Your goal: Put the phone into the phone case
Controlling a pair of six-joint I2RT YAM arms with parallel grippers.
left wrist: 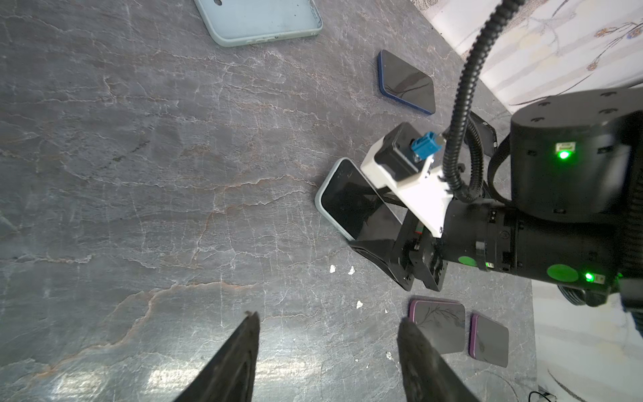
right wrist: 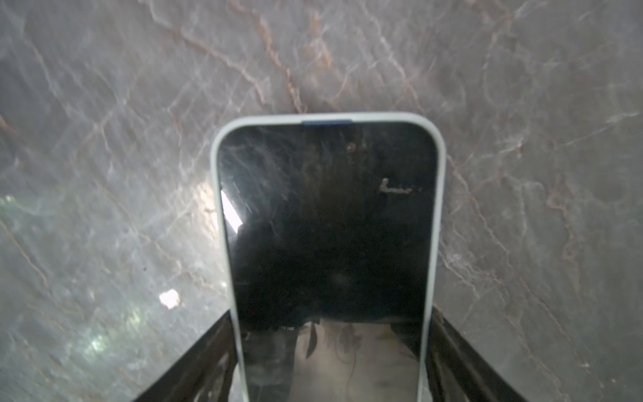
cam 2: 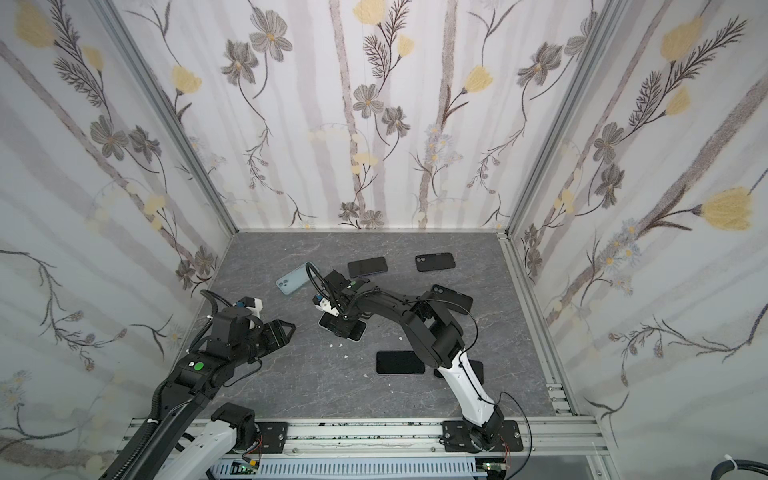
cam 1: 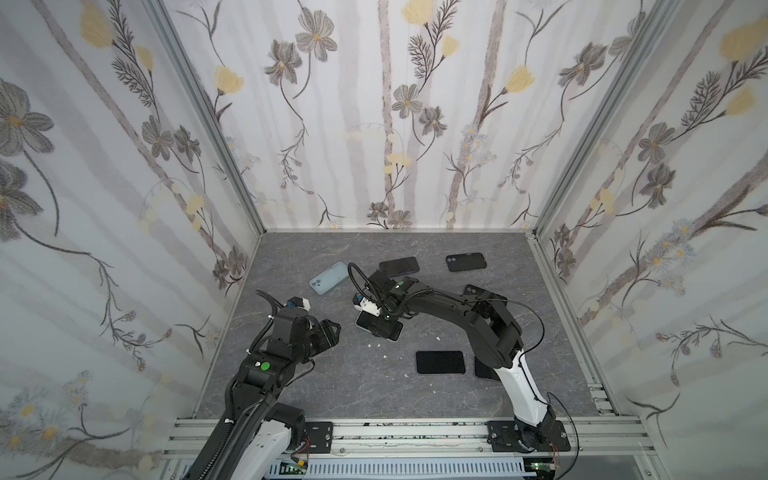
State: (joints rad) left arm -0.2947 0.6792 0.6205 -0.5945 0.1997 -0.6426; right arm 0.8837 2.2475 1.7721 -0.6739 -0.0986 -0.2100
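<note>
A dark-screened phone (right wrist: 327, 209) lies flat on the grey table and sits inside a pale blue phone case (right wrist: 216, 209), whose rim shows all around the screen. My right gripper (right wrist: 330, 311) straddles one end of it, a finger pressed against each long side; in both top views it hangs over the phone (cam 1: 395, 332) (cam 2: 358, 331) near the table's middle. The left wrist view shows the same cased phone (left wrist: 351, 202) under the right arm. My left gripper (left wrist: 328, 318) (cam 1: 332, 330) hovers open and empty to the phone's left. A second, empty pale blue case (cam 1: 328, 277) (left wrist: 261, 21) lies further back.
A dark phone (cam 1: 399, 266) and a black case (cam 1: 466, 262) lie near the back wall. Another black case (cam 1: 484, 293) is partly hidden by the right arm. A black phone (cam 1: 440, 362) lies near the front, with one more (cam 1: 484, 370) behind the arm. White crumbs (cam 1: 378, 345) dot the table.
</note>
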